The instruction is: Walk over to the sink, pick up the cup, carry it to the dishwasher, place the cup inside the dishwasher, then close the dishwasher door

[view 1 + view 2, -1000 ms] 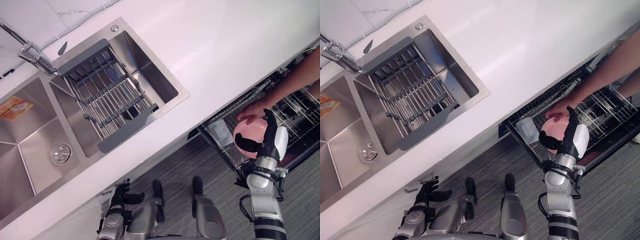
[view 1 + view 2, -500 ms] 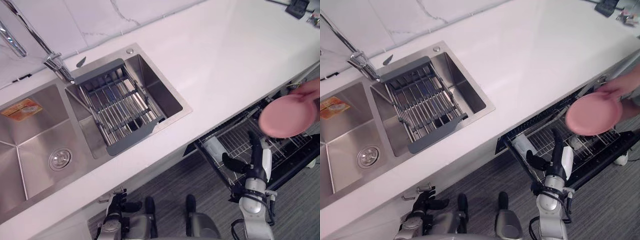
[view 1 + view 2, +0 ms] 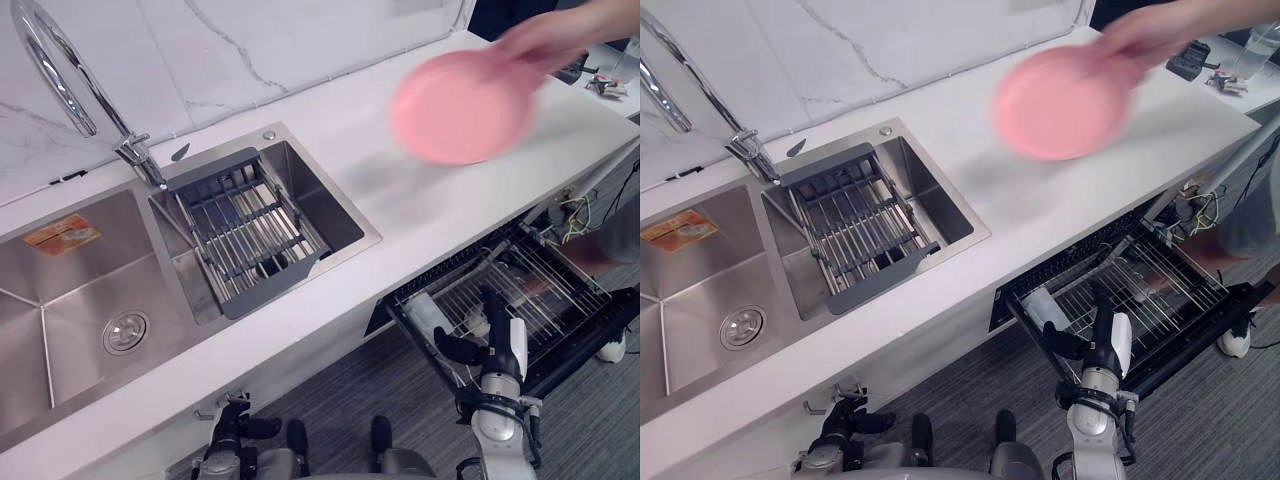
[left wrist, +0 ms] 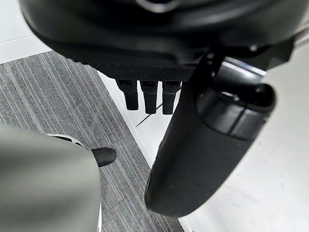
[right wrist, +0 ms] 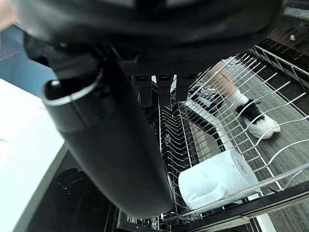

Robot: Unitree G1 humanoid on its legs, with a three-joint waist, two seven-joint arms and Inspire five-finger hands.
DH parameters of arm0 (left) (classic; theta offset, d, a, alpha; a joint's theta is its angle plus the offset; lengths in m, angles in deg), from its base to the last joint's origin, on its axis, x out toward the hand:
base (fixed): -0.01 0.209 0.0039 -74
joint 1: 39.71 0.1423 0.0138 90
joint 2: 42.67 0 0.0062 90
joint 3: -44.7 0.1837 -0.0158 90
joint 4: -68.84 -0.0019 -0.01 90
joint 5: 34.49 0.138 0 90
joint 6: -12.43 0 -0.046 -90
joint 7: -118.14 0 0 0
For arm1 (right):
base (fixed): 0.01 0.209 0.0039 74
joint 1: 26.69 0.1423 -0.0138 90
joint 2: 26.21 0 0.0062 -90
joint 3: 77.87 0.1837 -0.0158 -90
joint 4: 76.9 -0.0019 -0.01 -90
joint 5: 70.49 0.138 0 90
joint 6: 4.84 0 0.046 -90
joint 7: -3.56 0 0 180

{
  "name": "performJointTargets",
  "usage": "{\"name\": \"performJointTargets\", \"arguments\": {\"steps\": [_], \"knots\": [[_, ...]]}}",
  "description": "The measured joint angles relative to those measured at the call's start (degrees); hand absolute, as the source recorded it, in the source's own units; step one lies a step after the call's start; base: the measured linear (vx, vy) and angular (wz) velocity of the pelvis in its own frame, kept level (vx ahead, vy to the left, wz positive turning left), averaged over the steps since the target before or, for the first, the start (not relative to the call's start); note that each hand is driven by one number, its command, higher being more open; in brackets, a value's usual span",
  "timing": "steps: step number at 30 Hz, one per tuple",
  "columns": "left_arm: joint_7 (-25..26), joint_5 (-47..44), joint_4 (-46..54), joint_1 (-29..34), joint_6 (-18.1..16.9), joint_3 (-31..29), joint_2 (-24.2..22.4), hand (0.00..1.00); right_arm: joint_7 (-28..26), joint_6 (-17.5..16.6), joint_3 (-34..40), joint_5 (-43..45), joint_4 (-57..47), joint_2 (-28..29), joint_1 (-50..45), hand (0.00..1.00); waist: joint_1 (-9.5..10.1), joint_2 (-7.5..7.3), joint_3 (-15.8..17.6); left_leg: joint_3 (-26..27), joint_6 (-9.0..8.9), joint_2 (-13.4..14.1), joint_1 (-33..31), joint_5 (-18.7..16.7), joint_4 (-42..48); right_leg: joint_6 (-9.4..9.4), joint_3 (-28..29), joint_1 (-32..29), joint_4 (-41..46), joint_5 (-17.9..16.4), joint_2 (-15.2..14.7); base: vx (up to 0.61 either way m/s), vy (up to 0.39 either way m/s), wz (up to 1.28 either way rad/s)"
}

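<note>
1. The cup lies on its side in the wire rack of the open dishwasher, at the end toward the sink. Placing therefore looks done, and the step in hand is most likely closing the door.
2. The right hand stands just in front of the rack with its fingers straight, the thumb spread to one side, and nothing held. The left hand hangs low by the cabinet front, its fingers relaxed and empty.
3. The rack is drawn out over the door, so it probably has to slide home first. A flat push with the straight fingers on the rack's front rim suits this better than any grasp.
4. Place that push away from the cup. The cup rests loose on the wires and could roll or tip if the rack is shoved sharply, so a slow, even push is wise.
5. Once the rack is in, bring the fingers under the door's outer edge and lift it through its swing. Finish with a firm press until it seats.
6. A person stands close beside the dishwasher, with one shoe showing past the rack. Their hand carries a pink plate above the counter. Start the door only when their leg and arm are clear of its path.
</note>
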Motion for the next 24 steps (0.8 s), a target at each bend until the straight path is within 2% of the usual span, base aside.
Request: {"name": "performJointTargets", "arguments": {"steps": [8,15,24], "knots": [[-0.27,0.3,-1.18,0.0,0.52,-0.23,-0.03,0.9,0.01,0.0,0.03,-1.45,-1.51,-0.01,-0.01,0.9,-0.15,-0.17,-1.56,-1.0,0.06,-0.28,0.67,0.05,-0.42,0.02,-0.76,1.16,-0.63,0.05,0.0,-0.01,-0.002,0.05],[-0.37,0.98,-1.42,0.04,0.61,0.22,0.02,0.9,0.08,-0.27,-0.17,-4.57,-10.08,-0.01,-0.9,0.9,-0.29,-0.76,-2.3,-3.19,0.06,-0.65,1.33,0.17,-0.62,0.23,-3.03,3.22,-1.38,-0.13,-0.21,-0.01,-0.002,0.15],[-0.7,2.46,-2.78,-0.24,0.58,1.22,0.33,0.9,-0.6,-3.3,-5.16,-4.43,-17.05,-0.14,-2.36,0.9,-0.49,-1.27,-3.73,-6.39,0.15,-1.26,1.79,0.41,-0.67,0.49,-6.25,5.38,-1.57,-0.98,-0.62,-0.01,-0.006,0.19]]}}
